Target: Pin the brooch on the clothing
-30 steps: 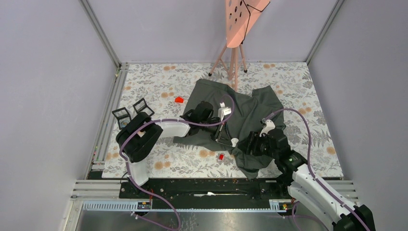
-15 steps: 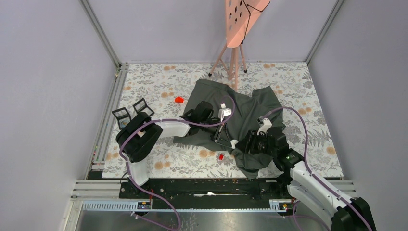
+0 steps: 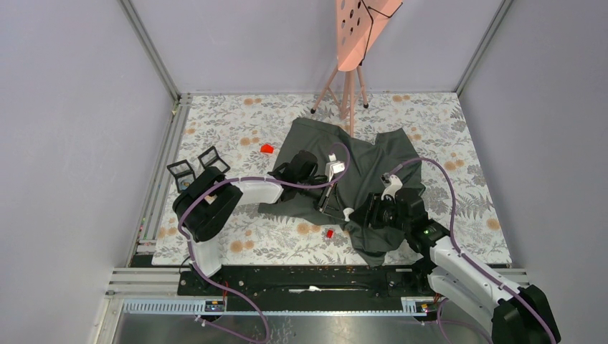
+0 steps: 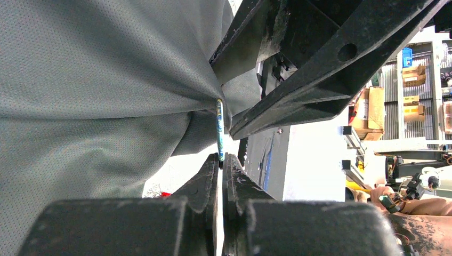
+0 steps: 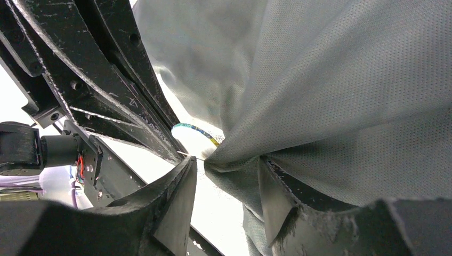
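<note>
Your left claw (image 4: 220, 160) pinches the brooch (image 4: 219, 128) edge-on, its long axis pointing from the tips into the clothing (image 3: 373, 161) near its front hem. Your right claw (image 5: 226, 162) is spread around a fold just beside it. Open surface (image 3: 236, 129) lies left of the clothing.

soft even light overhead; wrist views glare white behind dark, blurred foreground.
</note>
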Robot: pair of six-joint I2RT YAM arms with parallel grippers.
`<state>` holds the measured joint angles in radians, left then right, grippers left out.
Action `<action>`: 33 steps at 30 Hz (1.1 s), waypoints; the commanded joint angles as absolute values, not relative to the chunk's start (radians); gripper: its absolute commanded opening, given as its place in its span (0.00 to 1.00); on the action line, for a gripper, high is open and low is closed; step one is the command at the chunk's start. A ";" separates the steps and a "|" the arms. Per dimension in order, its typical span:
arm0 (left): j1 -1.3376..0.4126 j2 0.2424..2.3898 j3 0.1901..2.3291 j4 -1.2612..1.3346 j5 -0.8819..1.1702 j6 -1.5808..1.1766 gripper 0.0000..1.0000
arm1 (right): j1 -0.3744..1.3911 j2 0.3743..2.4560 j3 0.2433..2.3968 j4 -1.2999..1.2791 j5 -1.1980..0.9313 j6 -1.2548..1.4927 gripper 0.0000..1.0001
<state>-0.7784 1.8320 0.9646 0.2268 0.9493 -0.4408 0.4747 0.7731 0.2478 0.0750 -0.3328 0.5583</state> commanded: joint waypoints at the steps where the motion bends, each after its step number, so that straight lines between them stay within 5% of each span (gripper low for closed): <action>1: -0.796 1.815 1.001 0.281 1.025 -0.420 0.00 | 0.468 0.795 0.249 0.140 -0.331 0.577 0.52; 33: -0.828 1.824 1.012 0.280 0.958 -0.440 0.00 | 0.468 0.772 0.217 0.124 -0.150 0.582 0.46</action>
<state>-0.8009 1.8362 0.9741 0.2340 0.9043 -0.4370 0.4759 0.7776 0.2283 0.1257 -0.2680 0.6006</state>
